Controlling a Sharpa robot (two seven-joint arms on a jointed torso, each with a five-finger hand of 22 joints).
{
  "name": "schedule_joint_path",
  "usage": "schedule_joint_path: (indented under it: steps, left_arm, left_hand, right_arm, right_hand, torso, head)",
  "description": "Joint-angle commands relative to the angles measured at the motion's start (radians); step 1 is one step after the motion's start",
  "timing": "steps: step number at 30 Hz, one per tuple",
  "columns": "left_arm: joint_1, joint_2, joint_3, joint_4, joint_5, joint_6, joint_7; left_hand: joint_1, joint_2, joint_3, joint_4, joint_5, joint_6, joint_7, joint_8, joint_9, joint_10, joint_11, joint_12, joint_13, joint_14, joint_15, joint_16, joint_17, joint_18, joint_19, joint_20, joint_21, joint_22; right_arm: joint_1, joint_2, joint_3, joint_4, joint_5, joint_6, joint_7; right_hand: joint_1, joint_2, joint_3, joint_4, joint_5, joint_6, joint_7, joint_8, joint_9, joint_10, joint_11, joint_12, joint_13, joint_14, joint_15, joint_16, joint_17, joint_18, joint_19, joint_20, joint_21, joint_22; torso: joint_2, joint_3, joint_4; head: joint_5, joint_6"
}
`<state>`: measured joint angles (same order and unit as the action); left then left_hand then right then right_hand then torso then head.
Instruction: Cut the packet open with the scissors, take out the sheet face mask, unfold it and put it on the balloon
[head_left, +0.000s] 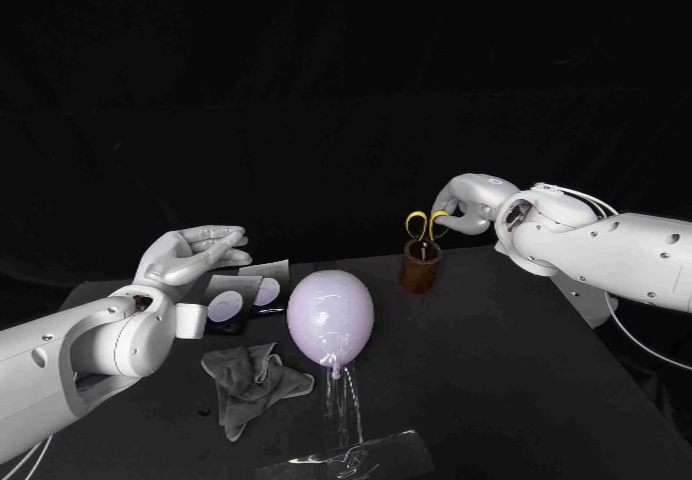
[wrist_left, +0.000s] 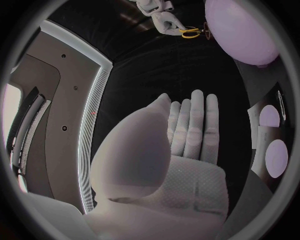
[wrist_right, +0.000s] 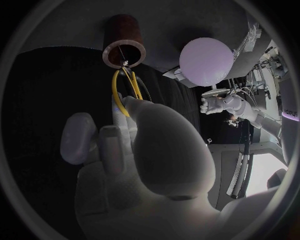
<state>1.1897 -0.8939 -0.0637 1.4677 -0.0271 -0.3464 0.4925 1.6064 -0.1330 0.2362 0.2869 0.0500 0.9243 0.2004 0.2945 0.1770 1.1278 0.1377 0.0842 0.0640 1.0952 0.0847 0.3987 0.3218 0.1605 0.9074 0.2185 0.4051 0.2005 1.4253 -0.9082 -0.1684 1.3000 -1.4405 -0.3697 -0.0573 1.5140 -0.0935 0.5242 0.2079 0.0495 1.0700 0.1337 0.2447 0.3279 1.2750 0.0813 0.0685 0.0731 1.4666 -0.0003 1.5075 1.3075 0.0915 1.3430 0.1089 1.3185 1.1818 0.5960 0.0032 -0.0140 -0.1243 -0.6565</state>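
Head view, items as they stand.

1. Left hand: raised above the near-left part of the tabletop, fingers close together, holding nothing. The left wrist view shows the same hand with a flat palm and straight fingers.
2. Right hand: over the far side of the tabletop, fingers closed on the yellow handles of the scissors. The right wrist view shows the fingers on the yellow loops.
3. Scissors: upright, blades down inside a brown cup. The cup stands just beyond the balloon, towards the right hand.
4. Balloon: pale lilac, lying mid-tabletop with its knot towards the near edge. A clear film runs from the knot to the near edge.
5. Packet: grey, with two pale ovals, just beside the balloon on the left-hand side and under the left hand. Whether it is one piece or two cannot be told.
6. Grey cloth: crumpled, nearer than the packet, beside the balloon's knot end.
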Motion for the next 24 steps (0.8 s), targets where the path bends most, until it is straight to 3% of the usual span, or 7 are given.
schedule_joint_path:
  steps: [1, 4, 6, 8, 13, 17, 24]
  left_arm:
    - [0.002, 0.006, 0.001, -0.003, 0.008, 0.028, 0.006]
    - [0.002, 0.01, 0.001, -0.008, 0.012, 0.038, 0.01]
    - [0.002, 0.014, 0.001, -0.011, 0.022, 0.046, 0.017]
    - [0.002, 0.017, 0.001, -0.015, 0.031, 0.053, 0.022]
    - [0.002, 0.032, 0.001, -0.033, 0.041, 0.069, 0.029]
    - [0.002, 0.05, 0.001, -0.058, 0.044, 0.074, 0.034]
    - [0.002, 0.099, 0.001, -0.121, 0.045, 0.079, 0.04]
  left_hand:
    - [-0.011, 0.0, 0.002, 0.002, -0.001, 0.0, 0.004, -0.004, -0.001, 0.003, 0.007, -0.007, 0.001, -0.01, 0.005, -0.006, 0.003, 0.019, -0.01, 0.005, -0.002, -0.002]
    - [-0.019, -0.003, 0.001, 0.002, -0.001, -0.001, 0.003, -0.009, -0.001, 0.004, 0.008, -0.015, 0.001, -0.027, 0.009, -0.021, 0.004, 0.013, -0.037, 0.016, -0.02, -0.012]
    - [-0.086, -0.025, -0.037, 0.002, -0.004, -0.017, 0.012, -0.021, -0.005, 0.004, 0.017, -0.018, 0.002, -0.049, 0.021, -0.039, 0.003, 0.005, -0.075, 0.031, -0.048, -0.027]
    - [-0.139, -0.025, -0.074, 0.004, -0.002, -0.035, 0.015, -0.034, -0.008, -0.001, 0.021, -0.02, 0.003, -0.093, 0.033, -0.073, -0.002, -0.004, -0.13, 0.051, -0.092, -0.05]
    - [-0.131, -0.015, -0.101, -0.001, -0.002, -0.052, 0.019, -0.046, -0.012, -0.024, 0.03, -0.022, 0.001, -0.164, 0.052, -0.129, -0.017, -0.01, -0.189, 0.07, -0.142, -0.079]
    - [-0.11, -0.009, -0.118, -0.003, -0.002, -0.058, 0.02, -0.051, -0.013, -0.049, 0.036, -0.023, -0.001, -0.206, 0.065, -0.167, -0.031, -0.016, -0.211, 0.072, -0.166, -0.095]
    - [-0.073, -0.001, -0.139, -0.008, -0.002, -0.077, 0.012, -0.062, -0.016, -0.118, 0.053, -0.024, -0.002, -0.236, 0.082, -0.202, -0.047, -0.021, -0.219, 0.073, -0.185, -0.11]
  right_arm:
    - [0.016, -0.002, 0.005, 0.006, 0.005, -0.078, 0.005]
    - [0.032, -0.006, 0.01, 0.017, 0.031, -0.079, -0.002]
    - [0.046, -0.007, 0.012, 0.027, 0.054, -0.071, -0.011]
    - [0.062, -0.008, 0.014, 0.035, 0.077, -0.06, -0.023]
    - [0.1, -0.003, 0.016, 0.054, 0.156, -0.039, -0.063]
    - [0.121, 0.016, 0.016, 0.063, 0.238, -0.032, -0.099]
    - [0.135, 0.108, 0.016, 0.03, 0.403, -0.064, -0.149]
  right_hand:
    - [-0.015, -0.004, 0.017, -0.008, 0.001, -0.011, -0.002, 0.01, 0.011, 0.024, -0.015, -0.005, 0.0, 0.066, -0.006, 0.005, 0.065, -0.008, -0.001, -0.009, 0.003, 0.003]
    - [-0.027, -0.007, 0.03, -0.014, 0.001, -0.015, -0.002, 0.016, 0.018, 0.025, -0.016, -0.005, 0.001, 0.066, -0.006, 0.005, 0.065, -0.007, -0.001, -0.009, 0.002, 0.003]
    - [-0.031, -0.009, 0.033, -0.016, 0.001, -0.018, -0.001, 0.017, 0.02, 0.024, -0.015, -0.005, 0.0, 0.065, -0.006, 0.005, 0.064, -0.007, -0.002, -0.009, 0.001, 0.002]
    - [-0.04, -0.011, 0.042, -0.019, 0.001, -0.023, 0.0, 0.02, 0.025, 0.021, -0.014, -0.006, 0.0, 0.065, -0.005, 0.005, 0.064, -0.006, -0.004, -0.008, -0.001, 0.0]
    - [-0.056, -0.007, 0.062, -0.03, 0.0, -0.023, -0.004, 0.034, 0.039, 0.035, -0.018, -0.002, 0.003, 0.065, -0.008, 0.005, 0.062, -0.005, -0.007, -0.01, -0.005, -0.003]
    - [-0.067, -0.003, 0.08, -0.039, 0.0, -0.024, -0.006, 0.044, 0.049, 0.045, -0.021, -0.001, 0.005, 0.064, -0.01, 0.004, 0.06, -0.005, -0.008, -0.012, -0.007, -0.003]
    - [-0.079, 0.002, 0.103, -0.054, 0.0, -0.027, -0.008, 0.054, 0.061, 0.055, -0.023, -0.001, 0.008, 0.064, -0.013, 0.004, 0.06, -0.004, -0.009, -0.014, -0.009, -0.004]
  torso:
    - [-0.001, 0.0004, -0.0001]
    - [0.001, 0.0003, -0.0001]
    - [-0.001, -0.0005, -0.0018]
    - [-0.001, -0.0007, -0.002]
    - [-0.007, -0.004, -0.0029]
    - [-0.01, -0.0056, -0.003]
    - [-0.015, -0.0082, -0.0011]
  head:
    - [-0.002, 0.003]
    - [-0.003, 0.009]
    - [-0.002, 0.013]
    - [-0.004, 0.012]
    - [-0.001, 0.015]
    - [0.003, 0.017]
    - [0.009, 0.027]
